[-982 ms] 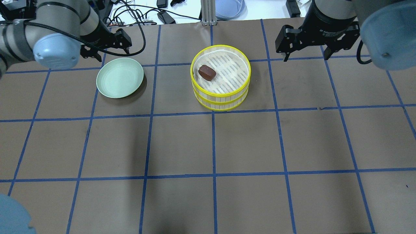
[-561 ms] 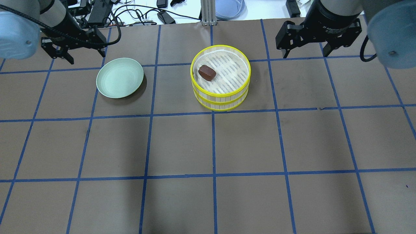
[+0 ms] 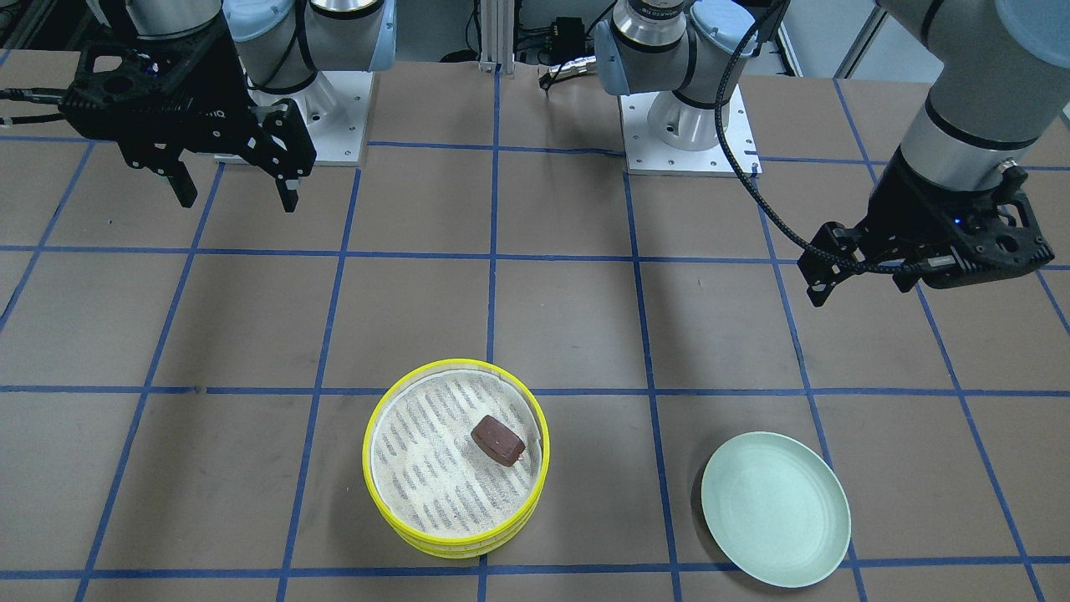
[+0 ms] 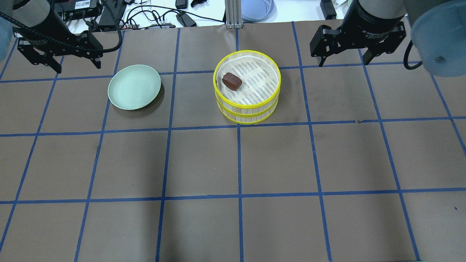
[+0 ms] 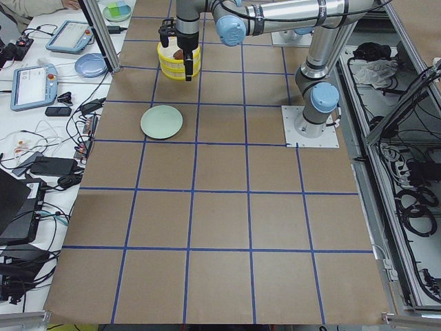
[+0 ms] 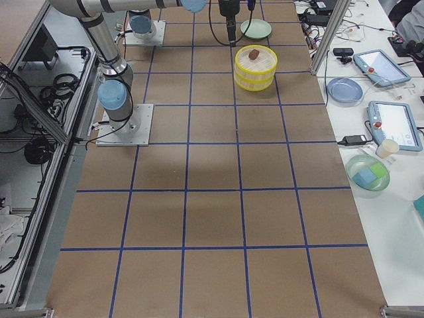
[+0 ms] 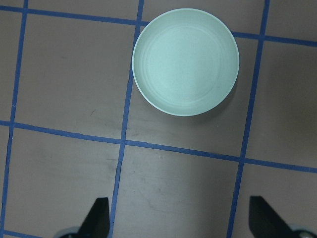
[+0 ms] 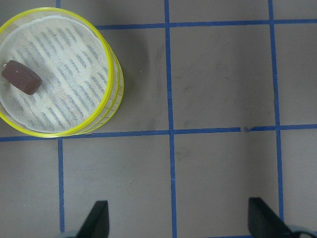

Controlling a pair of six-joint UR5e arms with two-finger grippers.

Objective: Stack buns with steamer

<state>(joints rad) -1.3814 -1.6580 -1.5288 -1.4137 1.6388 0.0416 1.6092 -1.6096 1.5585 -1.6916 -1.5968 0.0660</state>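
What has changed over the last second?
The left hand swung out to the robot's left, away from the plate's far side. It took hold of nothing and is open and empty. The right hand barely shifted and is also open. The stacked steamer, the brown bun in it and the plate stayed put.

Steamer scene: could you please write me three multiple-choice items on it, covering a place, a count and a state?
1. Where is the brown bun? A on the plate; B in the top tray; C on the table.
2. How many trays make up the steamer? A two; B three; C four.
3. How is the left tool? A shut on a bun; B shut on the plate; C open, empty.
Key: 1 B, it lies on that tray's liner; 2 A, two yellow-rimmed tiers show; 3 C, it gapes with nothing between.
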